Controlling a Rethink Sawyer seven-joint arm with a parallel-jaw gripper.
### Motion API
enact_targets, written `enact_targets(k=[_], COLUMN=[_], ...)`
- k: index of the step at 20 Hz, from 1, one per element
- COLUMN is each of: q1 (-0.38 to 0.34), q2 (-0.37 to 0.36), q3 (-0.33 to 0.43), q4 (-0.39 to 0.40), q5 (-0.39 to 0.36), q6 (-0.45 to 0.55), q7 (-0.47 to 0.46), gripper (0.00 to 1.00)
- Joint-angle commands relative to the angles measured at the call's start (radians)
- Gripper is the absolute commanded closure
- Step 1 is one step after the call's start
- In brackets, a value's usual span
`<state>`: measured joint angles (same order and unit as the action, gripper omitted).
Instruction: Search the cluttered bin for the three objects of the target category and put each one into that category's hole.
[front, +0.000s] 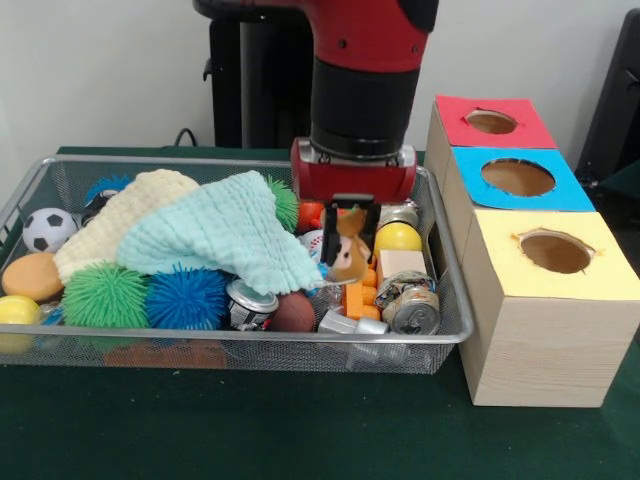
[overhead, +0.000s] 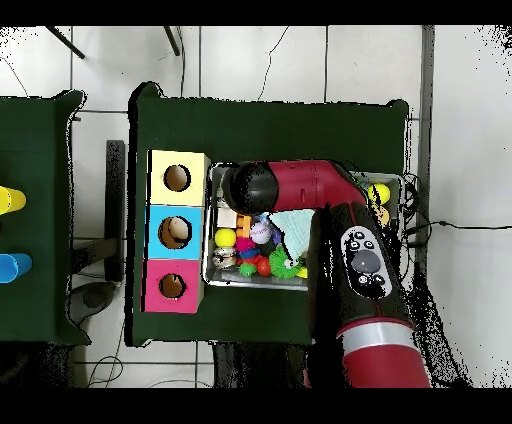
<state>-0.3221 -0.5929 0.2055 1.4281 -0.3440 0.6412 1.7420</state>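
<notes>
The wire-mesh bin (front: 240, 341) lies on the green table, full of toys; it also shows in the overhead view (overhead: 213, 275). My gripper (front: 352, 222) hangs over the bin's right part, shut on a brown plush monkey (front: 350, 252) with a tan face, which hangs just above the clutter. In the overhead view the arm's black joint (overhead: 250, 187) hides the gripper. The hole in the red panel (front: 490, 122) is at the far end of the wooden box and shows in the overhead view too (overhead: 172, 286). A round yellow thing (front: 397, 237) lies right of the monkey; I cannot tell what it is.
A cream cloth (front: 120, 215) and a mint cloth (front: 225, 232) cover the bin's middle. Green (front: 105, 296) and blue (front: 187, 298) spiky balls, a soccer ball (front: 47, 229) and cans (front: 410, 308) lie around. The blue-topped hole (front: 517, 177) and yellow-topped hole (front: 555, 250) are nearer the camera.
</notes>
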Motion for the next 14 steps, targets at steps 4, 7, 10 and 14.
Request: enact_targets(k=[4,7,10,14], q1=[0.018,0.044,0.068,0.11], q2=[-0.115,-0.135,-0.14,-0.131], q3=[-0.015,-0.03,-0.041,-0.061], q4=[0.164,0.188,0.194,0.196], q5=[0.076,0.091,0.115,0.148], q6=[0.124,0.114,0.122,0.109], q7=[0.11,0.141,0.163,0.201], gripper=[1.0,1.0,1.0,1.0])
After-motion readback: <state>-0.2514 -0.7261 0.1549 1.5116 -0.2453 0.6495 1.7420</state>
